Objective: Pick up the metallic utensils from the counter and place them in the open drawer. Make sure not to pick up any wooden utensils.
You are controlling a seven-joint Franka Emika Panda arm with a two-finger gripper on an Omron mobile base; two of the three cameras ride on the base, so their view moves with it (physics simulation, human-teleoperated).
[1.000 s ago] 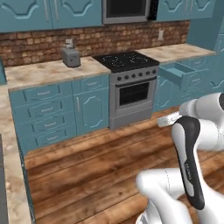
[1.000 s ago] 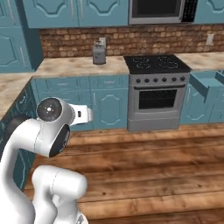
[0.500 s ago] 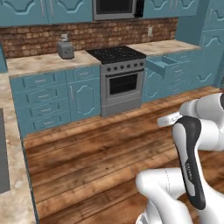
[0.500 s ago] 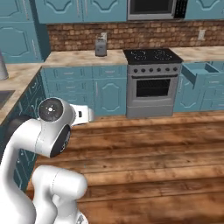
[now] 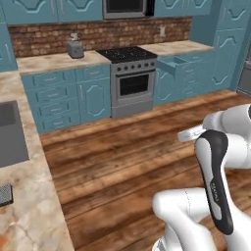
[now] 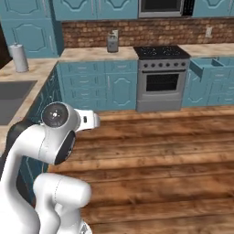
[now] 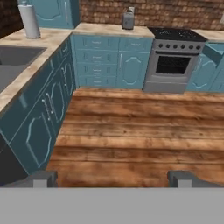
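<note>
1. The shallow teal-blue open drawer (image 5: 172, 63) juts from the cabinets right of the black-topped steel stove (image 6: 161, 73), well apart from the hand (image 7: 112, 178).
2. The hand hangs over the wooden plank floor (image 7: 144, 131), fingers spread wide, grasping nothing.
</note>
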